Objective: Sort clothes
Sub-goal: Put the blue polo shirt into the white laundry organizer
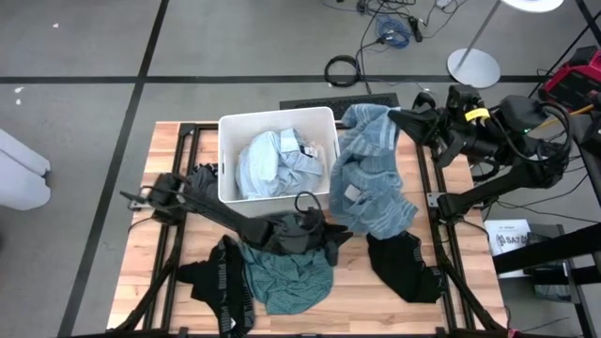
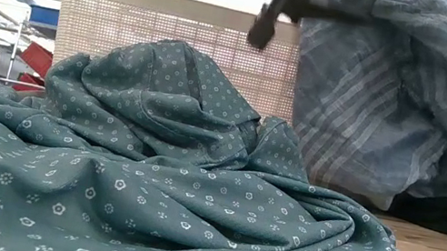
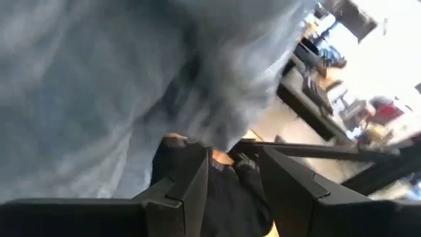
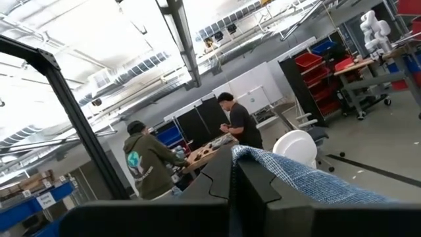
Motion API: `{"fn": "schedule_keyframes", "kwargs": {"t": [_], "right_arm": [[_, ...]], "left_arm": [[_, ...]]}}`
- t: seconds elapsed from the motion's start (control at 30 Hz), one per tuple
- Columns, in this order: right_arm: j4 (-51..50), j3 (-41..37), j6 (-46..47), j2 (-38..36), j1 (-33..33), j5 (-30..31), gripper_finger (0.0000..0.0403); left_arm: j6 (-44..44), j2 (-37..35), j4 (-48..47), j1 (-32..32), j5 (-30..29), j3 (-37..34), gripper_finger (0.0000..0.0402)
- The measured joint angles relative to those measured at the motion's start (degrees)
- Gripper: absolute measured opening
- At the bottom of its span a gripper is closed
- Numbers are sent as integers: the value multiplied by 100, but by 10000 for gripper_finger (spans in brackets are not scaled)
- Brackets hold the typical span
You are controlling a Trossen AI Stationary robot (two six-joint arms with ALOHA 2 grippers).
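In the high view, a blue striped garment (image 1: 371, 174) is held up at the upper right of the wooden worktop (image 1: 150, 244) by the right claw (image 1: 394, 116), which is closed on an edge of the cloth — the fabric is seen pinched between its dark fingers in the right wrist view. The rest of that garment is draped down just right of the white bin (image 1: 230, 127), in which a light blue shirt (image 1: 268, 161) is bundled. The left claw (image 1: 331, 235) is placed at the centre of the frame, half open over a teal patterned garment (image 1: 286, 277); whether anything is gripped cannot be told. A black garment with white lettering (image 1: 223, 282) lies at the lower left, and another black garment (image 1: 404, 265) at the lower right — both flat on the worktop. Two people (image 4: 191, 155) are seen in the room beyond.
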Motion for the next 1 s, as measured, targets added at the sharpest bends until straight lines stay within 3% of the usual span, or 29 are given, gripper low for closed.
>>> {"fn": "schedule_keyframes", "kwargs": {"t": [0.1,0.27,0.67,0.8,1.0], "right_arm": [[-118,0,7,-61,0,-211,0],[-377,0,106,-121,0,-320,0],[-513,0,63,-153,0,-450,0],[-513,0,63,-151,0,-448,0],[-511,0,49,-144,-76,-410,0]], "left_arm": [[-323,416,821,15,-25,0,148],[104,963,2130,20,-33,218,179],[189,1105,2227,280,-279,343,302],[300,1105,2352,406,-83,375,314],[996,1105,2309,571,786,821,315]]}}
